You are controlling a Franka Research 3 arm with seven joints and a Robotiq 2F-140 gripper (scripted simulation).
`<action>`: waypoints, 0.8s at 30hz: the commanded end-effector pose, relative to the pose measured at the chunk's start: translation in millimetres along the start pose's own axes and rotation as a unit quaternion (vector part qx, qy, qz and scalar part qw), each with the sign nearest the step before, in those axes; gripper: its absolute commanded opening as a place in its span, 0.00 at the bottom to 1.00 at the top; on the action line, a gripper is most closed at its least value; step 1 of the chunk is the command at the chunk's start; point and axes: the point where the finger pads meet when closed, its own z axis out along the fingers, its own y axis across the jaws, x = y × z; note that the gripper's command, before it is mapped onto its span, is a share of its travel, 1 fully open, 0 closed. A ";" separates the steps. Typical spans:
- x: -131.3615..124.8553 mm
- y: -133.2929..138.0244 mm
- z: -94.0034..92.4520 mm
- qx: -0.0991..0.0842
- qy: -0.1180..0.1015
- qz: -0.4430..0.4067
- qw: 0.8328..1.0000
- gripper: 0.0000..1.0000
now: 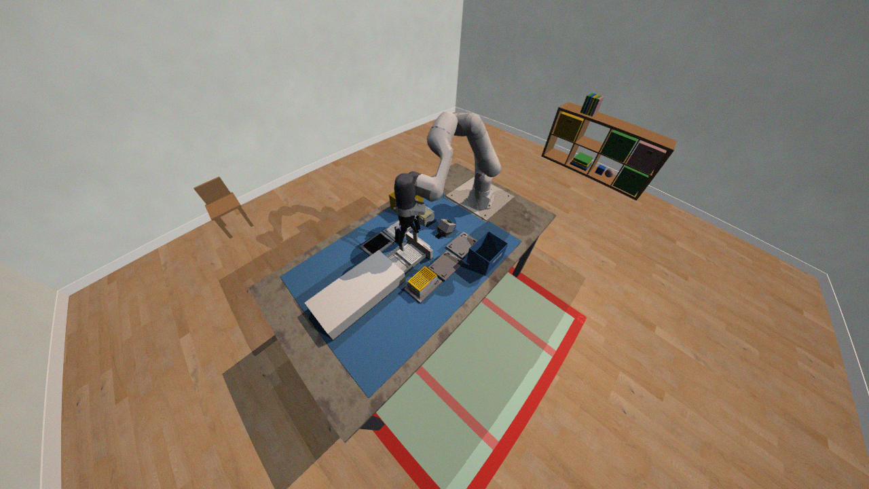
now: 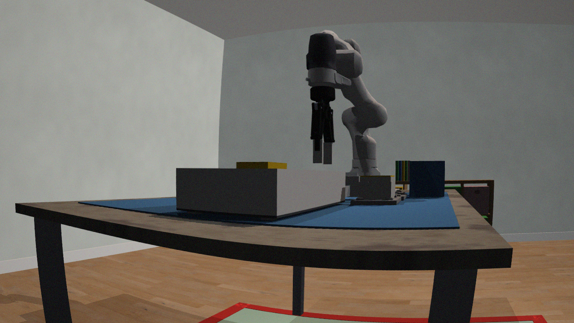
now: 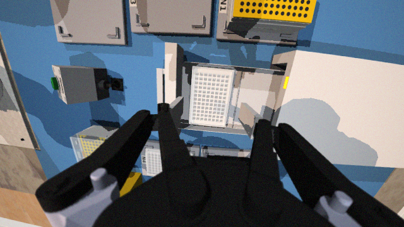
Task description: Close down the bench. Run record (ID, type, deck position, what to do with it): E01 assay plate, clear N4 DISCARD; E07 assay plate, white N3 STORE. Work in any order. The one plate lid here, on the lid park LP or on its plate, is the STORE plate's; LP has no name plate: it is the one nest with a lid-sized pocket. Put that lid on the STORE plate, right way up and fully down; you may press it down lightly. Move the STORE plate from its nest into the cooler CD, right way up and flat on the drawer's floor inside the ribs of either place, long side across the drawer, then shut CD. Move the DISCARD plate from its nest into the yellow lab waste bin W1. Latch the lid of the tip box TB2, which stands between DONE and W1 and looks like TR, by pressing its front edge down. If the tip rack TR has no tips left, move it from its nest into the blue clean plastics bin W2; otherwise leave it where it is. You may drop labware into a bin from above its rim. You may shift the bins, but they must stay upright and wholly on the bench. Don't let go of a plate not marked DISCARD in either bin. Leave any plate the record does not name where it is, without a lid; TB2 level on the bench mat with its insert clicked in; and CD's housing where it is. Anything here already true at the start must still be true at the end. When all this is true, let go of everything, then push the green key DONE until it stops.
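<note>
The claw (image 3: 209, 115) hangs above the pulled-out drawer (image 3: 234, 98) of the cooler (image 3: 341, 104), its fingers spread moderately wide and gripping nothing. The white assay plate (image 3: 209, 96) lies flat in the drawer's left place, long side across the drawer. In the wrist view, the clear assay plate (image 3: 153, 161) sits in nest N4, partly hidden behind the left finger. The yellow tip rack (image 3: 274, 9) occupies nest N1. The green key (image 3: 54, 83) lies left of the drawer on the table (image 1: 303, 358).
</note>
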 end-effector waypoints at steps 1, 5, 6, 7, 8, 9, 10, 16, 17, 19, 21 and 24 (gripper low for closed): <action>-1.1 -1.3 -4.9 0.003 0.000 -0.002 1.000 0.61; -1.1 -1.3 -8.9 0.003 0.000 -0.002 1.000 0.61; -1.1 -1.3 -10.3 0.003 0.000 -0.002 1.000 0.61; -1.1 -1.3 -11.6 0.003 0.000 -0.002 1.000 0.61; -1.1 -1.3 -12.9 0.003 0.000 -0.002 1.000 0.61; -1.1 -1.3 -14.3 0.003 0.000 -0.002 1.000 0.61; -1.1 -1.3 -15.6 0.003 0.000 -0.002 1.000 0.61; -1.1 -1.2 -23.6 0.003 0.000 -0.002 1.000 0.61; -1.1 -1.2 -24.9 0.003 0.000 -0.002 1.000 0.61; -1.1 -1.2 -24.9 0.003 0.000 -0.002 1.000 0.61; -1.1 -1.2 -27.6 0.003 0.000 -0.002 1.000 0.61; -1.1 -1.2 -31.6 0.003 0.000 -0.002 1.000 0.61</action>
